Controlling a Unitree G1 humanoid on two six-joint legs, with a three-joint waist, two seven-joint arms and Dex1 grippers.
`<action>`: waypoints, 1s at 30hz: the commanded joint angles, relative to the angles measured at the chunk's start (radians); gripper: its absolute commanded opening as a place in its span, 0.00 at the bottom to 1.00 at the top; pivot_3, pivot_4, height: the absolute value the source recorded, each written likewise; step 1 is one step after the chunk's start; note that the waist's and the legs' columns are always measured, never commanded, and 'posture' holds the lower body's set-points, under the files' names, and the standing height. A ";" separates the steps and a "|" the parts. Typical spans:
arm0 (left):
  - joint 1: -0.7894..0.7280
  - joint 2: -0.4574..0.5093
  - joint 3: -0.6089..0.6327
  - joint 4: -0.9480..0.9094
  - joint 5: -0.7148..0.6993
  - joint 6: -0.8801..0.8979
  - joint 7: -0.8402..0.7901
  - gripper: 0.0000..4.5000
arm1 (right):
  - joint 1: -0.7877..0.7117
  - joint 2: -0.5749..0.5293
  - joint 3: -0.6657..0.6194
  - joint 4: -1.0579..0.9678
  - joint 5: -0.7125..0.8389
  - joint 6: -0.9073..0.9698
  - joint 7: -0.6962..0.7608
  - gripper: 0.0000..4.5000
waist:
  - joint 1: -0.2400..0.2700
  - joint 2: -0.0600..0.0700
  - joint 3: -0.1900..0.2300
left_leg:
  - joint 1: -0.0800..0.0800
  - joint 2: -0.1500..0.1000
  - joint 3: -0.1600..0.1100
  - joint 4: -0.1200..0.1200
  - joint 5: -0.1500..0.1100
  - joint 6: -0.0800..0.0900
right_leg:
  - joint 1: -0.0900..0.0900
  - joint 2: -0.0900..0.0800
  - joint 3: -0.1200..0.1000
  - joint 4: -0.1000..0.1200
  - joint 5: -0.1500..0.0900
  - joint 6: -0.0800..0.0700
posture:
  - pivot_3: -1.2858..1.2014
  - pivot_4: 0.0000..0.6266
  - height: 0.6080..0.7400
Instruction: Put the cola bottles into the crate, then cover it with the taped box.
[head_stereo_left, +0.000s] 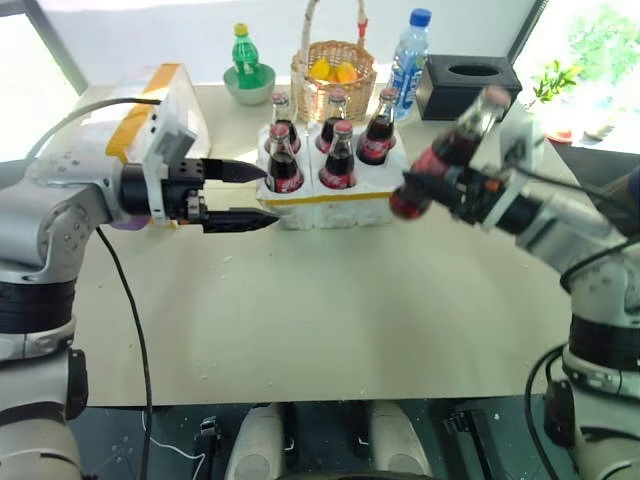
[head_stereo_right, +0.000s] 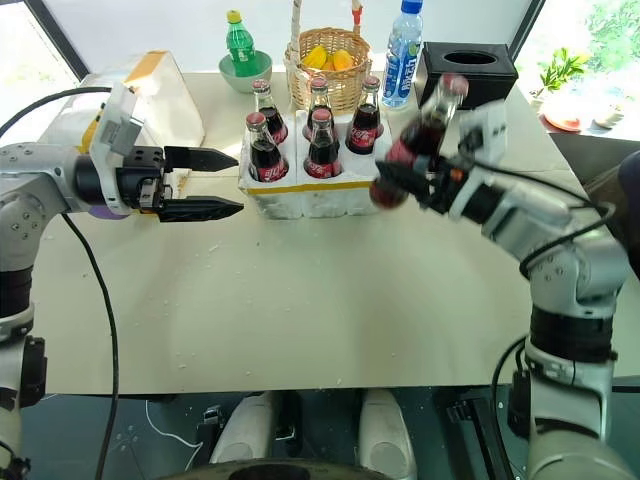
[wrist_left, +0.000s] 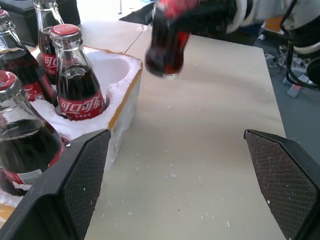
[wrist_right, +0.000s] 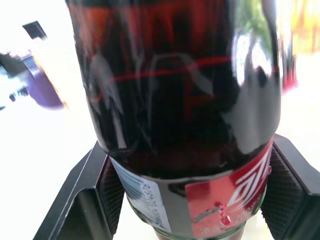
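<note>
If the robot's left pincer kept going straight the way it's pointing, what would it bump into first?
Probably the crate. The open left pincer points sideways at its near end, where cola bottles stand. Depth is unclear, so its nearer finger might slip past in front.

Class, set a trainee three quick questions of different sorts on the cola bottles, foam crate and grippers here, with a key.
1. How many small glass cola bottles stand in the low white foam crate?
2. True or false: the left gripper is shut on a bottle.
3. The right gripper holds its dark cola bottle: A upright, B tilted, C lying on the table.

Key: 1. Five; the near-right hole is free. 2. False; it is open and holds nothing. 3. B.
</note>
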 joint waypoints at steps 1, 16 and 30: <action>-0.014 0.002 0.029 -0.009 -0.010 -0.028 0.011 1.00 | -0.110 0.041 0.053 0.108 -0.097 -0.089 -0.038 0.63 | -0.002 0.000 0.000 | 0.000 0.000 0.000 0.000 0.000 0.000 | 0.000 0.000 0.000 0.000 0.000 0.000 | 0.52 0.24 1.00; 0.057 0.051 0.088 -0.071 -0.042 -0.010 0.065 1.00 | -0.135 0.167 0.212 0.379 -0.356 -0.220 -0.074 0.99 | -0.006 0.000 0.000 | -0.006 0.000 0.001 -0.003 0.001 -0.001 | -0.004 0.000 0.000 0.000 0.000 0.000 | 0.52 0.24 1.00; 0.239 0.285 0.470 -0.141 -0.144 0.339 0.358 1.00 | -0.153 -0.194 0.048 0.163 -0.232 0.010 0.144 0.99 | -0.007 -0.001 0.000 | -0.003 0.001 0.000 -0.006 0.001 -0.002 | -0.004 -0.001 -0.001 -0.003 0.000 0.000 | 0.52 0.24 1.00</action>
